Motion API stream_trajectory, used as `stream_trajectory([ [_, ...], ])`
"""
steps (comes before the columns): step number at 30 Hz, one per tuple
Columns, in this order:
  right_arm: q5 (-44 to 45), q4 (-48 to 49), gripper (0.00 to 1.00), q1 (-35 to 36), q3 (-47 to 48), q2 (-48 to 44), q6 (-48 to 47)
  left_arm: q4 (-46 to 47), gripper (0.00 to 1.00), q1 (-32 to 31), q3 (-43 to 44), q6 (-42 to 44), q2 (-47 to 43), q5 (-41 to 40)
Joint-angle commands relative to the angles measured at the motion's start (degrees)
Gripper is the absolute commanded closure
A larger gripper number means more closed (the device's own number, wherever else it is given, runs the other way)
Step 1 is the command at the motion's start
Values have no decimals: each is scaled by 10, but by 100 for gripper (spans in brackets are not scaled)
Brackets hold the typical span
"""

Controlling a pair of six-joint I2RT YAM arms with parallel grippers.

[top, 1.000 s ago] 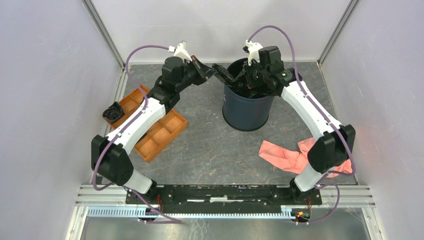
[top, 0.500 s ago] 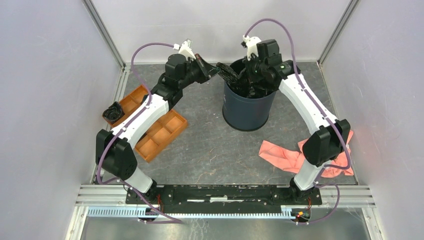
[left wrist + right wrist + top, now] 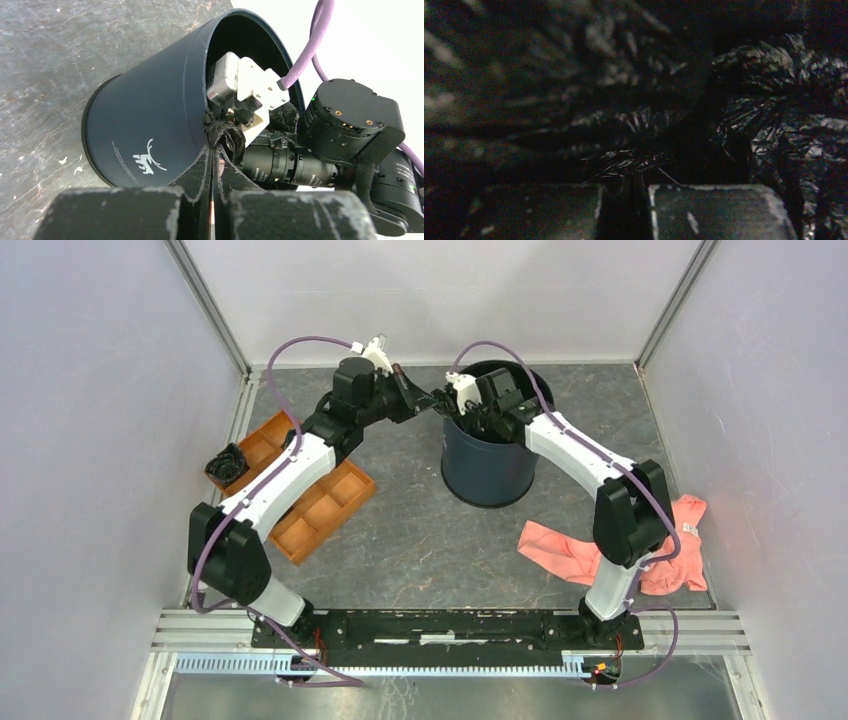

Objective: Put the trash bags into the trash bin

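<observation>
**A:** What's at the far left?

**B:** A wadded trash bag [image 3: 227, 464] sits in the end compartment of the orange tray [image 3: 322, 508]. The tray lies on the bench [image 3: 420, 540].

**A:** And the left hand?

**B:** The left hand [image 3: 214, 152] is clenched at the left side of the trash bin [image 3: 145, 120] rim. Its fingertips pinch a fold of black trash bag [image 3: 229, 142] that hangs over the edge into the bin.

**A:** How does the bin stand?

**B:** Upright on the bench, toward the back and near the middle.

**A:** The right hand?

**B:** The right hand [image 3: 640, 192] is down inside the bin's mouth, reaching in from the right. Its own view is very dark. The fingers are pressed together, with crinkled film [image 3: 774, 90] all around them. I cannot tell whether any film is caught between them.

**A:** Anything farther right?

**B:** A pink cloth [image 3: 600, 552] lies crumpled on the bench, well apart from the bin.
</observation>
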Motion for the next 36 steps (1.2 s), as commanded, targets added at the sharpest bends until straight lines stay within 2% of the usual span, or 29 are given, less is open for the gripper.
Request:
stream_trajectory([
  [1,-134,72,99,38,-59,-65,41,-74,98,0,18,66,-72,-21],
  [4,-234,169,99,57,-122,-107,111,-85,98,0,-7,67,-109,-23],
  [7,-251,206,99,69,-146,-140,139,-86,98,0,-29,63,-143,-24],
  [9,-185,155,100,67,-121,-149,106,-98,98,0,-37,66,-160,-32],
  [12,-15,52,96,67,-56,-156,55,-106,98,-1,-37,68,-179,-33],
  [15,31,16,76,68,-33,-177,29,-105,98,0,-27,75,-193,-23],
  [19,40,8,57,67,-29,-231,14,-111,98,0,-15,102,-217,-36],
  [21,57,1,45,67,-26,-260,8,-127,98,0,-13,122,-229,-68],
  [25,94,-4,27,67,-32,-324,-18,-167,98,0,-19,150,-259,-156],
  [28,174,7,10,68,-67,-378,-42,-175,98,0,-37,155,-291,-200],
  [30,228,15,4,67,-89,-398,-54,-169,98,0,-53,154,-310,-208],
  [32,262,7,2,67,-94,-397,-64,-160,98,0,-67,148,-325,-215],
  [36,242,-24,2,69,-88,-370,-92,-134,98,0,-97,132,-354,-235],
])
